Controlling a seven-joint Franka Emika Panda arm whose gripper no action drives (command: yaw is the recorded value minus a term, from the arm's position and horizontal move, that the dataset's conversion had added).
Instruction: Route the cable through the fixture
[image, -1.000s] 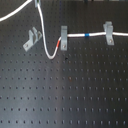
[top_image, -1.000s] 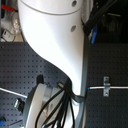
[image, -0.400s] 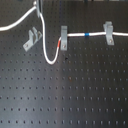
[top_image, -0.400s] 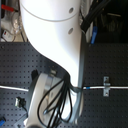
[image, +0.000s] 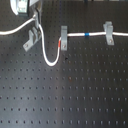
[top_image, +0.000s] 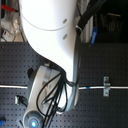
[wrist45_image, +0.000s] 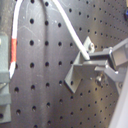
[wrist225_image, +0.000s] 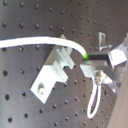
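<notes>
The white cable (image: 46, 56) runs from the first exterior view's left edge to my gripper (image: 35, 19). It then drops past the askew grey fixture (image: 30, 41) and loops up into the middle clip, its red band (image: 62, 46) lying there. Its blue band (image: 87, 35) lies between the two upright clips. The gripper is shut on the cable just above the fixture. Both wrist views show the fingertips pinching the cable (wrist45_image: 75, 36) (wrist225_image: 45, 43) over the fixture (wrist45_image: 79, 76) (wrist225_image: 54, 74). The cable lies across the fixture's top, not seated in it.
Two square-facing upright grey clips (image: 63, 36) (image: 108, 33) stand on the black perforated board (image: 75, 95) and hold the cable. In the second exterior view the white arm (top_image: 50, 45) hides most of the scene; one clip (top_image: 105, 86) and the cable (top_image: 12, 86) show.
The gripper has come down into the first exterior view at the top left. The cable's free stretch now runs out to the first exterior view's left edge lower than before.
</notes>
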